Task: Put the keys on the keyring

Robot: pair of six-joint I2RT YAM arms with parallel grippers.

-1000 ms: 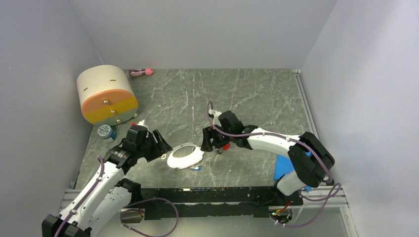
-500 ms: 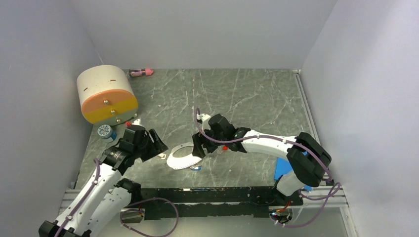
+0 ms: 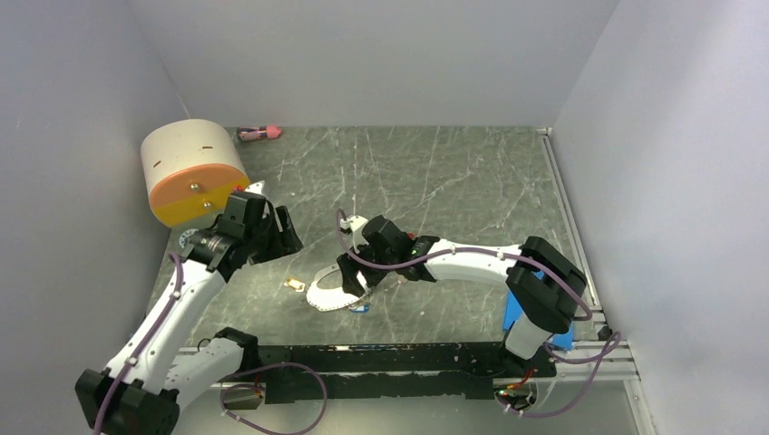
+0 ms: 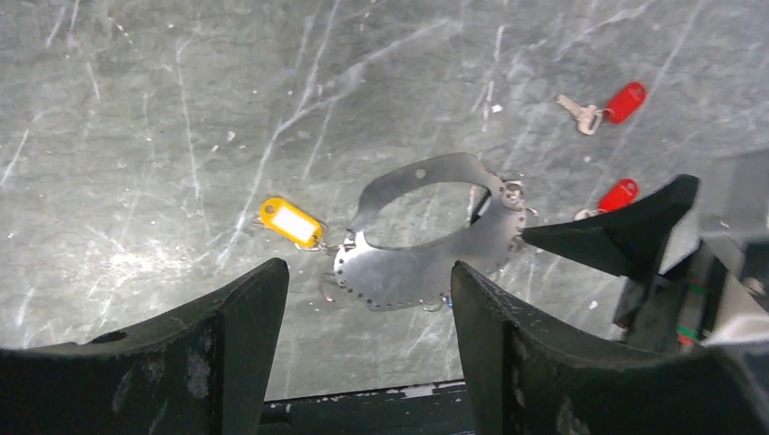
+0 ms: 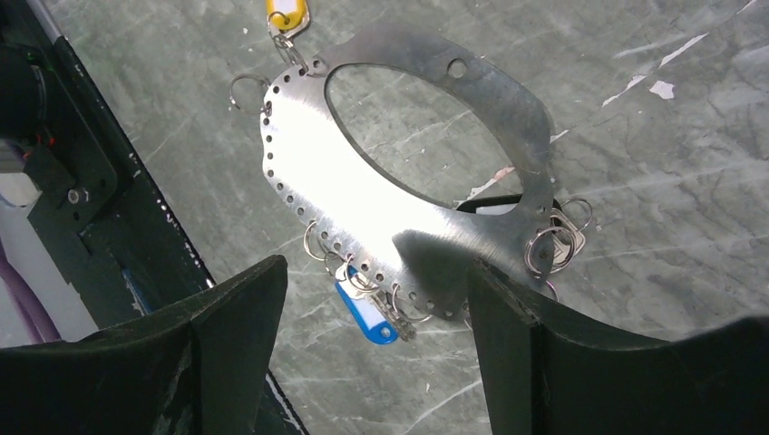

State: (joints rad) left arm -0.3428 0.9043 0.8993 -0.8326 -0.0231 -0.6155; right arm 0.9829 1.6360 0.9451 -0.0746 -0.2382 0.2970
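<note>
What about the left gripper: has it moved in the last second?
Yes. The left gripper pulled back from the keyring, up-left toward the drum.

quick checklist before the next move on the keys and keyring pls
1. Left gripper open and empty: ok.
2. Right gripper open, empty, above the plate: ok.
3. Flat silver keyring plate with holed rim lying flat on the grey marbled table: ok.
4. Red-headed metal keys threaded on: not ok, both lie on the table off the plate.
5. Grippers apart from each other: ok.
</note>
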